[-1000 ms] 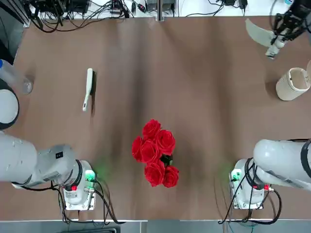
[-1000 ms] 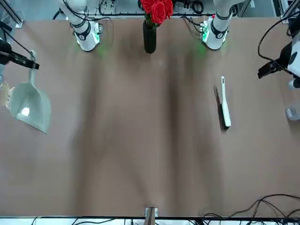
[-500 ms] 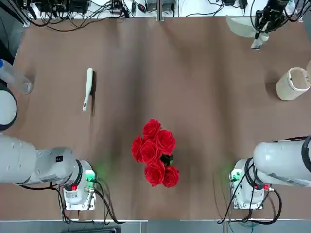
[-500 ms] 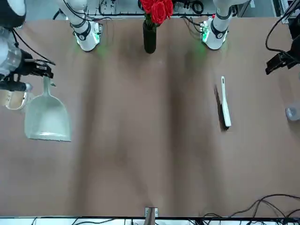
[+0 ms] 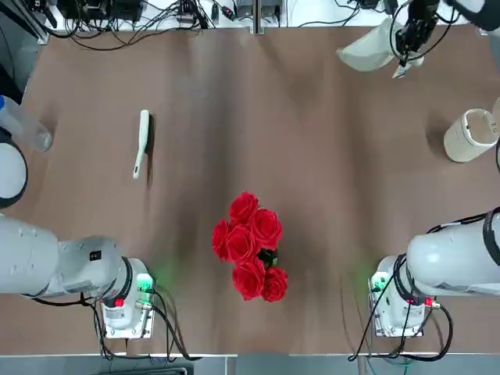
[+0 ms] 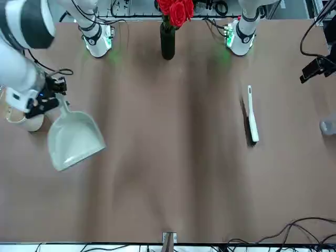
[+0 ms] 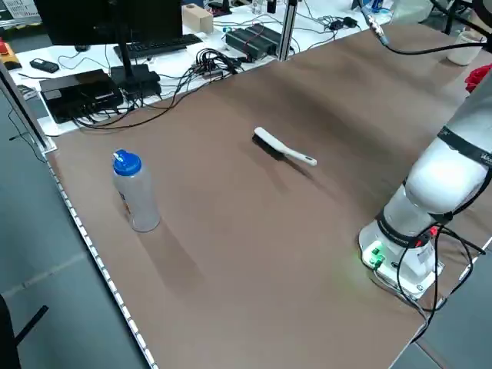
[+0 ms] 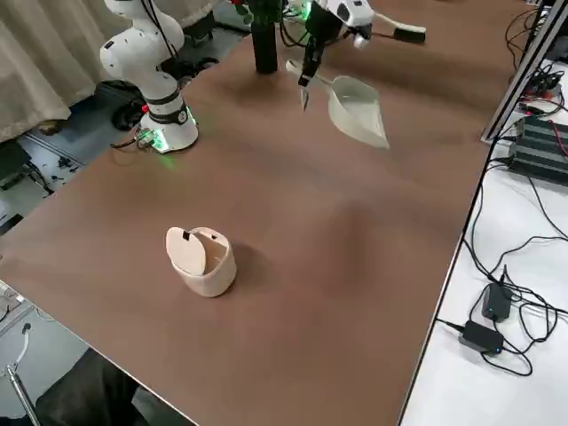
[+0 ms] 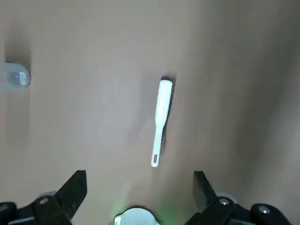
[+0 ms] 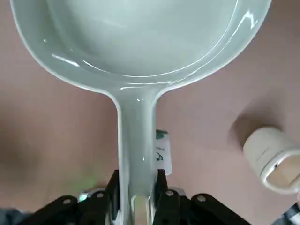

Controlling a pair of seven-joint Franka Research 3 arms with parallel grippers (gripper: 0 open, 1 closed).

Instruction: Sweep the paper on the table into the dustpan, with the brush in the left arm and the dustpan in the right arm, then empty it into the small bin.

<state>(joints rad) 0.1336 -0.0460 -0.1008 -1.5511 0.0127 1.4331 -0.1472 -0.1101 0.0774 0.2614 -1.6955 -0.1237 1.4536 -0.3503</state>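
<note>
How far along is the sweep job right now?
Done: the right gripper has the dustpan by its handle. In hand: it carries it above the table. Left: the brush lies ungrasped, left gripper open above it; sweeping and emptying into the small bin remain.

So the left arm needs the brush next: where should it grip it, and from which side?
Probably the slim handle of the brush, from straight above. It lies flat on the table, handle toward the robot, clear space around it. The open left gripper would close across the narrow handle.
</note>
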